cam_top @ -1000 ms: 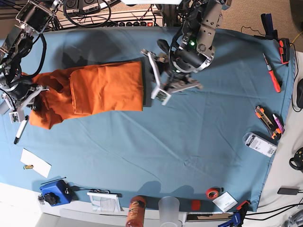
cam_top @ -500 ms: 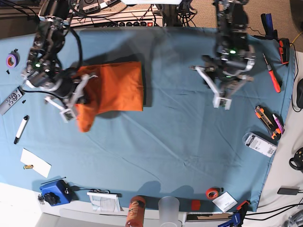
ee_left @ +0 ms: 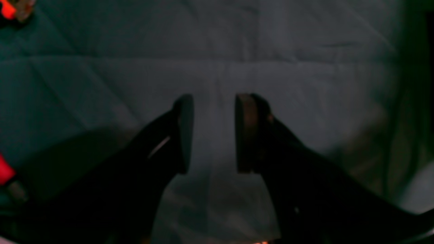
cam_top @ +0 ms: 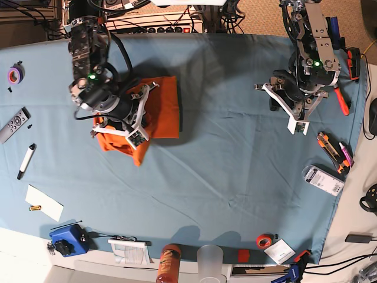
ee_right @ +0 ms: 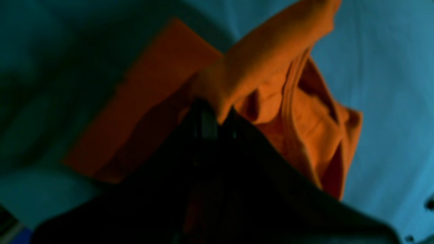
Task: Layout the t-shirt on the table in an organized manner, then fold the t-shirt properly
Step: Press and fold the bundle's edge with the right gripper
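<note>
The orange t-shirt [cam_top: 164, 106] lies partly folded on the blue-teal table [cam_top: 224, 171], left of centre. My right gripper [cam_top: 140, 115] hovers over the shirt's left part, shut on a bunched fold of it. A loose end hangs below it [cam_top: 121, 146]. In the right wrist view the cloth [ee_right: 271, 67] rises from the shut gripper [ee_right: 217, 117] above the table [ee_right: 390, 67]. My left gripper [cam_top: 293, 109] is at the table's right side, away from the shirt. Its fingers [ee_left: 183, 132] stand open over bare cloth with nothing between them.
At the left edge lie a remote [cam_top: 13, 125], a marker [cam_top: 26, 160], purple tape [cam_top: 14, 74] and a paper [cam_top: 44, 202]. A blue box [cam_top: 68, 239], can [cam_top: 169, 262], cup [cam_top: 210, 259] and red tape roll [cam_top: 264, 240] line the front. Tools [cam_top: 339, 94] and a packet [cam_top: 323, 180] sit right.
My right gripper has carried the shirt's left end rightward, onto the folded part. The left arm has moved farther right, away from the shirt, still open.
</note>
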Robot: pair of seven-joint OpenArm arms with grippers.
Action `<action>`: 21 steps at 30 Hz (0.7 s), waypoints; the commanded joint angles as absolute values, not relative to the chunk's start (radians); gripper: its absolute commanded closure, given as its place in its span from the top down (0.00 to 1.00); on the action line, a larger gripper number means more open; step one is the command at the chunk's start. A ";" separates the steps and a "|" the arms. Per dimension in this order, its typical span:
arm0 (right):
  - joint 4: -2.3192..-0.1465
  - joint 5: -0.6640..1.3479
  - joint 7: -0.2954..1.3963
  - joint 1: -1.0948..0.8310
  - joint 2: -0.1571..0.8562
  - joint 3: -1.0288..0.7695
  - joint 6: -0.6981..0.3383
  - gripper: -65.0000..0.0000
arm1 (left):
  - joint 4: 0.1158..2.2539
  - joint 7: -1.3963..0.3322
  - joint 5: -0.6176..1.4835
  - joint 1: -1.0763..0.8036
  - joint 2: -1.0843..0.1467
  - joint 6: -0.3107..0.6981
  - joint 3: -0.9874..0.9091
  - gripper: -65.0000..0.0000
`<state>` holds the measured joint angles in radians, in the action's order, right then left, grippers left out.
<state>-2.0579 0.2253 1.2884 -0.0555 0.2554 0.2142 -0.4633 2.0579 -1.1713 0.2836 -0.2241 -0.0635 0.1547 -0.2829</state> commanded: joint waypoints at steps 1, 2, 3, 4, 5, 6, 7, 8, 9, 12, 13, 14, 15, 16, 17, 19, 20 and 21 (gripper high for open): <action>-2.072 0.237 1.268 -0.042 0.260 0.228 -0.462 0.00 | 2.078 -1.159 0.301 -0.219 -0.067 0.158 -0.284 0.30; -2.072 0.237 1.266 -0.042 0.260 0.243 -0.462 0.05 | 2.078 -1.159 0.302 -0.219 -0.066 0.158 -0.284 0.30; -2.072 0.237 1.259 -0.042 0.260 0.256 -0.462 0.14 | 2.078 -1.159 0.300 -0.219 -0.067 0.158 -0.284 0.30; -2.072 0.237 1.248 -0.042 0.260 0.267 -0.462 0.21 | 2.078 -1.159 0.300 -0.219 -0.067 0.158 -0.284 0.30; -2.073 0.238 1.230 -0.041 0.260 0.277 -0.462 0.27 | 2.078 -1.159 0.300 -0.219 -0.067 0.158 -0.284 0.30; -2.073 0.239 1.211 -0.041 0.260 0.287 -0.462 0.29 | 2.078 -1.159 0.300 -0.219 -0.067 0.158 -0.284 0.30; -2.074 0.248 1.201 -0.038 0.260 0.296 -0.462 0.29 | 2.078 -1.159 0.300 -0.219 -0.067 0.158 -0.284 0.30; -2.074 0.270 1.205 -0.031 0.260 0.305 -0.462 0.29 | 2.078 -1.159 0.300 -0.219 -0.067 0.158 -0.284 0.30; -2.077 0.302 1.211 -0.023 0.260 0.312 -0.462 0.29 | 2.078 -1.159 0.300 -0.219 -0.067 0.158 -0.284 0.30; -2.110 0.432 1.224 0.002 0.260 0.317 -0.463 0.29 | 2.078 -1.151 0.300 -0.219 -0.067 0.158 -0.284 0.30; -2.130 0.463 1.224 0.010 0.260 0.317 -0.467 0.29 | 2.078 -1.151 0.300 -0.219 -0.067 0.158 -0.284 0.30; -2.155 0.485 1.222 0.016 0.260 0.317 -0.478 0.29 | 2.078 -1.151 0.300 -0.219 -0.067 0.158 -0.284 0.30; -2.184 0.487 1.222 0.021 0.260 0.317 -0.488 0.29 | 2.078 -1.152 0.300 -0.219 -0.067 0.158 -0.284 0.30; -2.217 0.474 1.219 0.023 0.260 0.314 -0.491 0.29 | 2.078 -1.152 0.300 -0.219 -0.067 0.158 -0.284 0.30; -2.249 0.450 1.214 0.023 0.260 0.306 -0.490 0.29 | 2.078 -1.152 0.300 -0.219 -0.067 0.158 -0.284 0.30; -2.300 0.378 1.198 0.022 0.260 0.272 -0.474 0.26 | 2.078 -1.152 0.300 -0.219 -0.067 0.158 -0.284 0.30; -2.311 0.342 1.189 0.022 0.260 0.245 -0.453 0.20 | 2.078 -1.152 0.300 -0.219 -0.067 0.158 -0.284 0.30; -2.311 0.314 1.177 0.022 0.260 0.213 -0.437 0.10 | 2.078 -1.152 0.300 -0.219 -0.067 0.158 -0.284 0.30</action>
